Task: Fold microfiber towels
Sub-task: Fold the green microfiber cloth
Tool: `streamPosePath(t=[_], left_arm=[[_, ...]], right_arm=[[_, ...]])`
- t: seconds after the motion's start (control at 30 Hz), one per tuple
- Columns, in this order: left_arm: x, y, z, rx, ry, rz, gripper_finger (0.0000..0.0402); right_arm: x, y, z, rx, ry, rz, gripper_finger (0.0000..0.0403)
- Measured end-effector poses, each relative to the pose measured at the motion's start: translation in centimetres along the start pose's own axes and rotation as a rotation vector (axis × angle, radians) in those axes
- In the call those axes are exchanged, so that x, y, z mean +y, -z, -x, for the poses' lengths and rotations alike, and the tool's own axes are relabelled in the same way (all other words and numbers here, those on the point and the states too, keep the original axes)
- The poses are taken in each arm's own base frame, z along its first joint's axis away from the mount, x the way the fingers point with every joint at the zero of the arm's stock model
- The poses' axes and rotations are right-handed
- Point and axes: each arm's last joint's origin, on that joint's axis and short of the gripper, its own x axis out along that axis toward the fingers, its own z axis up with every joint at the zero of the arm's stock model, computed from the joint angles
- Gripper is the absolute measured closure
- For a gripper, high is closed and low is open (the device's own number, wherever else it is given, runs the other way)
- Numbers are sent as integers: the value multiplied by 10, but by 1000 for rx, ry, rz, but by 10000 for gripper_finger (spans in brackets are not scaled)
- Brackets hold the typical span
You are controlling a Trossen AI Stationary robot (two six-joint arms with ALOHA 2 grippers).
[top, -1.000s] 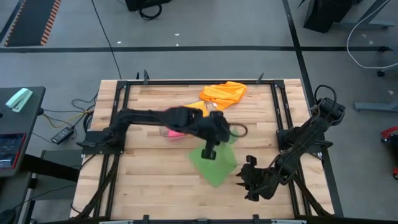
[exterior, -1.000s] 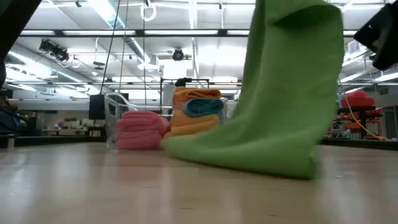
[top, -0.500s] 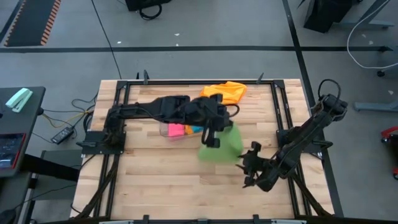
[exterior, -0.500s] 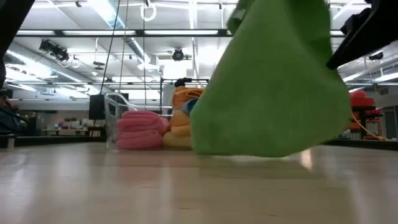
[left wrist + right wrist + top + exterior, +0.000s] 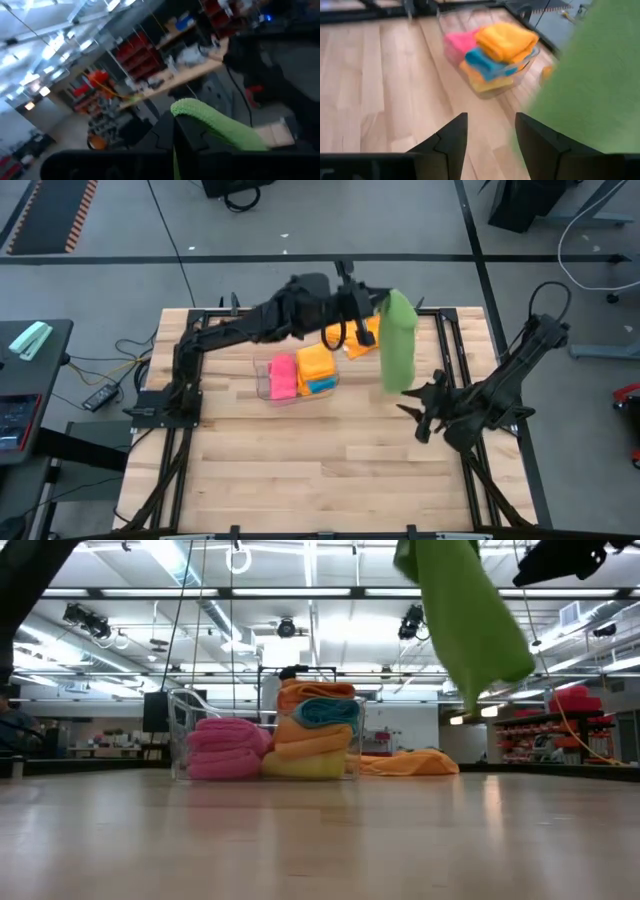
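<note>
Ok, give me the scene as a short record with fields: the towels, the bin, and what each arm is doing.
held towel: green towel, hanging clear of the table in the low view
left gripper: raised near the far edge, fingers shut on the green towel
right gripper: fingers open, empty, close beside the hanging towel
clear bin: holds folded pink towel, with orange, blue and yellow towels stacked beside it
loose orange towel: crumpled on the table behind the bin

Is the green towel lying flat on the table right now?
No. The green towel hangs in the air from the left gripper, well clear of the table.
</note>
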Motion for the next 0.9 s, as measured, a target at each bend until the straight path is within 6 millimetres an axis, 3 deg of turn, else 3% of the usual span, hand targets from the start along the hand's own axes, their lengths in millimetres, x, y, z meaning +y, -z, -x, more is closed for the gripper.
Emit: streamPosePath(t=[0.07, 0.17, 0.47, 0.63, 0.9], left_arm=[[2, 10, -2, 45, 65, 18, 389], [-14, 22, 0, 131, 277, 86, 391], [-120, 43, 25, 381, 712, 127, 387], [-179, 56, 47, 496, 832, 139, 391], [-250, 81, 90, 604, 1006, 28, 376]], right_arm=[[-5, -2, 4, -9, -13, -19, 228], [-5, -1, 6, 21, -57, -32, 228], [5, 6, 11, 137, -184, -31, 228], [8, 9, 17, 152, -226, -54, 228], [19, 12, 11, 154, -215, -55, 228]])
